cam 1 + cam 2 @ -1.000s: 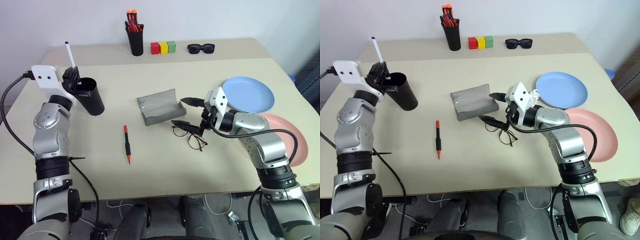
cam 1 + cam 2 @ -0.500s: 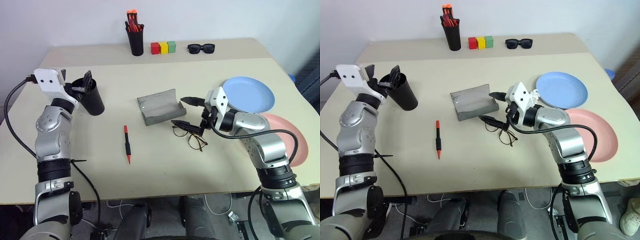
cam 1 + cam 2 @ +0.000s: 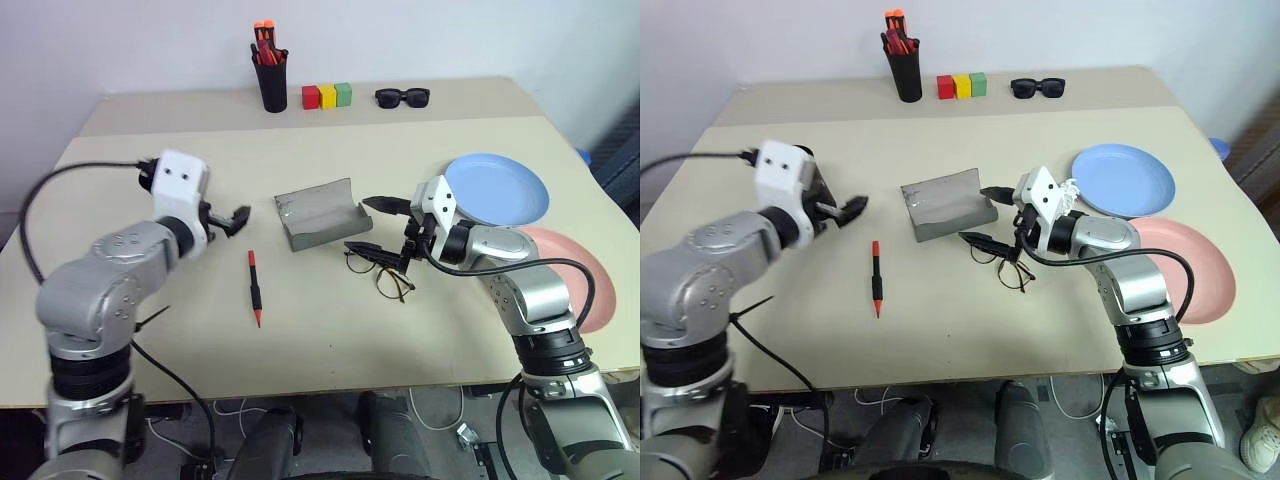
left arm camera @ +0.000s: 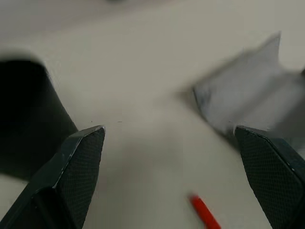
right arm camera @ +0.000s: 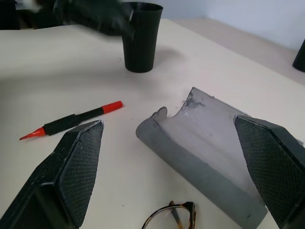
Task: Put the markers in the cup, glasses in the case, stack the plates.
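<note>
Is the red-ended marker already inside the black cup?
No, the marker lies flat on the table, apart from the cup.

The left gripper point(image 3: 236, 218), which a second ago held a slim white marker upright over the wide black tapered plastic cup point(image 5: 140, 36), has let it go and spread its fingers. It has since swung away toward the table's middle, now hanging near the grey clamshell case point(image 3: 318, 212).

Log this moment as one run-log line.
left gripper: open, empty | right gripper: open over glasses | marker: on table | case: open
</note>
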